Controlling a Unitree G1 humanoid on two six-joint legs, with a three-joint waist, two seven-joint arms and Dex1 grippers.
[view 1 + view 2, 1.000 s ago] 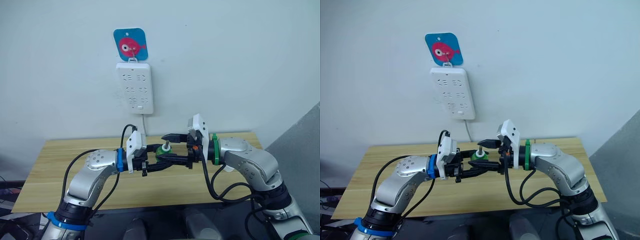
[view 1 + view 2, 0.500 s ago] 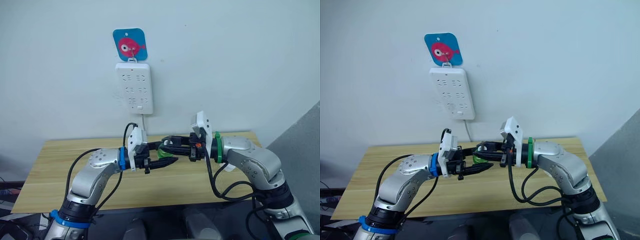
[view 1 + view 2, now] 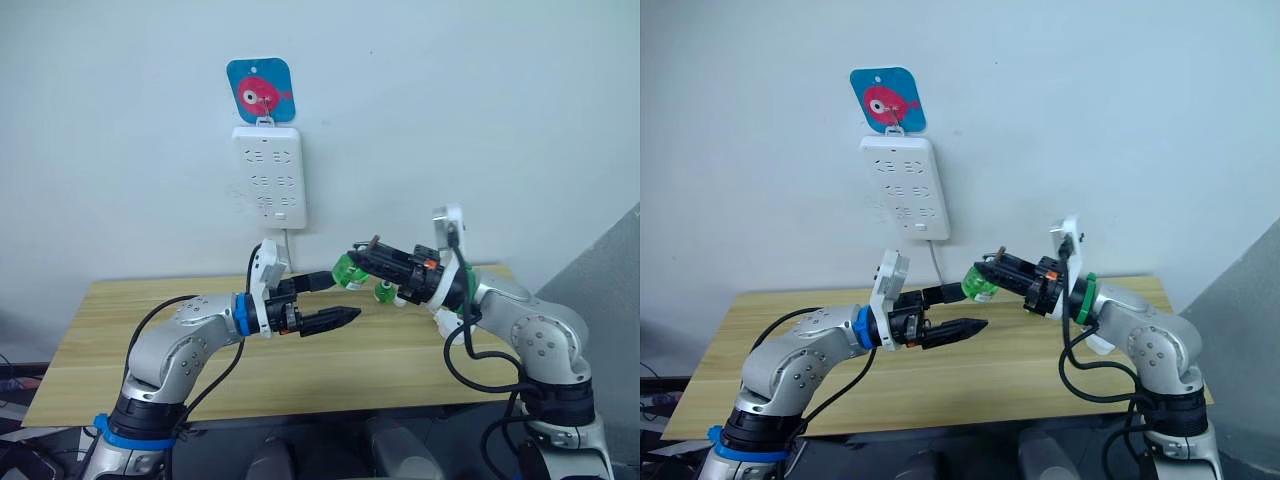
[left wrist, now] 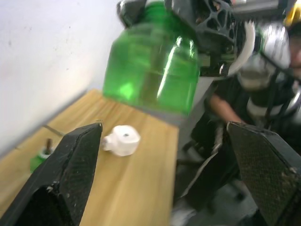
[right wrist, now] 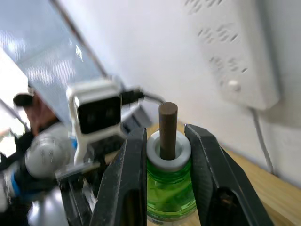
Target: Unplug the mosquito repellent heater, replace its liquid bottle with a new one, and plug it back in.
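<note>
Lifted away from the empty, spread left gripper (image 3: 338, 298), the green liquid bottle (image 3: 982, 283), light and slippery, sits neck-clamped in the right gripper (image 5: 165, 155)'s fingers above the surface (image 3: 120, 330), where the mosquito repellent heater (image 4: 121, 140) lies.

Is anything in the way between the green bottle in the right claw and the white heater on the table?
Nothing visible. The right claw holds the green bottle in the air; the heater lies uncovered on the table, with a second bottle apart from it.

right end effector (image 3: 362, 254) pulled away with green bottle (image 3: 347, 268) | left end effector (image 3: 338, 297) now empty, spread
</note>
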